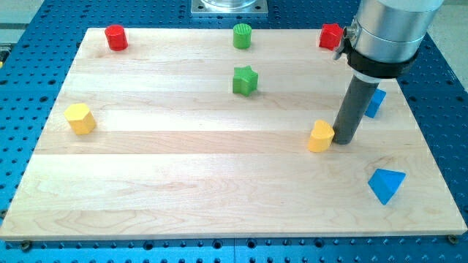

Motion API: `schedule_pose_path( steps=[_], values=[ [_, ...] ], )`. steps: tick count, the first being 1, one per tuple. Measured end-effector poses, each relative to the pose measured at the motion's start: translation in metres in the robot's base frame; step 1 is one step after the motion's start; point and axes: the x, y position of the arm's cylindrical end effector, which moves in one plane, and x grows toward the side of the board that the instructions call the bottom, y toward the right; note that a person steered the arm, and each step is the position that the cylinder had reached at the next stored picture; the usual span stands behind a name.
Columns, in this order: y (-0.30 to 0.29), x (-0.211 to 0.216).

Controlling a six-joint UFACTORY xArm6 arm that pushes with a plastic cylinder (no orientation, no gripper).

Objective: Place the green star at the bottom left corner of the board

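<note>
The green star (246, 80) lies on the wooden board (183, 183), above the middle, toward the view's top. My tip (343, 141) is at the view's right, far from the star. It stands right next to an orange block (320, 136), just to that block's right and touching or nearly touching it. The rod rises from the tip toward the view's top right.
A green cylinder (242, 35) sits above the star near the top edge. A red cylinder (115, 37) is at top left, a red block (330, 36) at top right. A yellow block (80, 118) is at left. One blue block (375, 102) sits behind the rod; a blue triangular block (385, 185) at lower right.
</note>
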Motion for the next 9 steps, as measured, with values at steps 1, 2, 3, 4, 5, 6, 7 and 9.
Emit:
schedule_pose_path(
  steps=[1, 2, 3, 4, 5, 6, 7, 9],
  values=[
    [-0.011, 0.0],
    [-0.042, -0.018],
    [-0.056, -0.065],
    [-0.08, -0.113],
    [-0.081, -0.135],
    [-0.081, -0.154],
    [-0.108, -0.157],
    [-0.161, -0.125]
  ],
)
